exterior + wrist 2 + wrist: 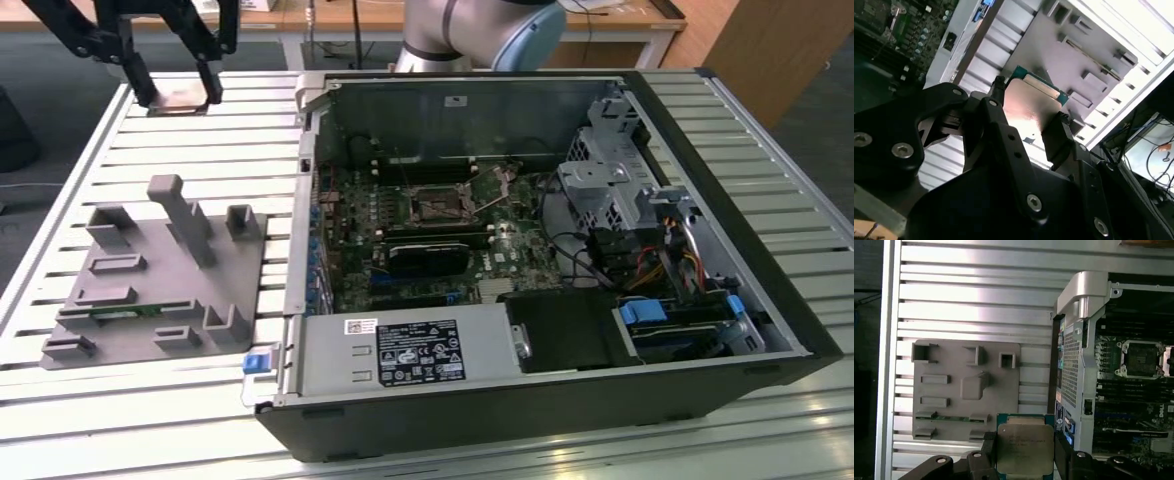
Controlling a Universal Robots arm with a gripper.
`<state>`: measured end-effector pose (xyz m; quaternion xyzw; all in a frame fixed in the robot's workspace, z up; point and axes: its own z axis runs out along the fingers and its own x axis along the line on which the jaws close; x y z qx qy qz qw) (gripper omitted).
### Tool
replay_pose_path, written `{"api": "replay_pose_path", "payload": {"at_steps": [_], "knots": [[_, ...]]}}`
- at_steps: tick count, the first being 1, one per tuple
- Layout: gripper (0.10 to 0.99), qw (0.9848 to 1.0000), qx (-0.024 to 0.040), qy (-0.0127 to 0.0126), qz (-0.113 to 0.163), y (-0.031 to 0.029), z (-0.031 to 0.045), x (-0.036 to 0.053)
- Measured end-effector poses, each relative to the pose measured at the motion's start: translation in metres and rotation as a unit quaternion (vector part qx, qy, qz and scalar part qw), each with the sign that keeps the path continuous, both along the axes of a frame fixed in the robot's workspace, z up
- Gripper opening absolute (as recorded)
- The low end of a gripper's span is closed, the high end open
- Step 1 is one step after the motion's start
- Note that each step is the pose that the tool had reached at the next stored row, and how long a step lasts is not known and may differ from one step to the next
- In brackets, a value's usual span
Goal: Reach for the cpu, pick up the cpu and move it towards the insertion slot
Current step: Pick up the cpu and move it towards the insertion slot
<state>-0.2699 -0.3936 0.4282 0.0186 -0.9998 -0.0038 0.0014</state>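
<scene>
Black tool point(1024, 460) grips the cpu point(1025, 449) by its two edges, raised over the slatted surface point(200, 130) beside the open computer case point(747, 200). Inside the case, well apart, sits the insertion slot point(438, 205), apparently bare.

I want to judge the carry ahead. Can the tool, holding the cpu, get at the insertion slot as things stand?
Probably yes. The tool grips the cpu above the slatted table, outside the computer case. The case lies open on top, and nothing covers the insertion slot.
</scene>
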Motion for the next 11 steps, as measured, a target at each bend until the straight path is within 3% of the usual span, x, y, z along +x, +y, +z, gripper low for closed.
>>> {"api": "replay_pose_path", "payload": {"at_steps": [2,3,11], "knots": [[0.545,0.9999,0.0153,0.0000,0.000,0.0001,0.0000,0.0046],[0.545,0.9999,0.0170,0.0000,0.000,0.0003,-0.0001,0.0084],[0.545,0.9998,0.0184,0.0000,0.000,0.0057,-0.0022,0.0435]]}}
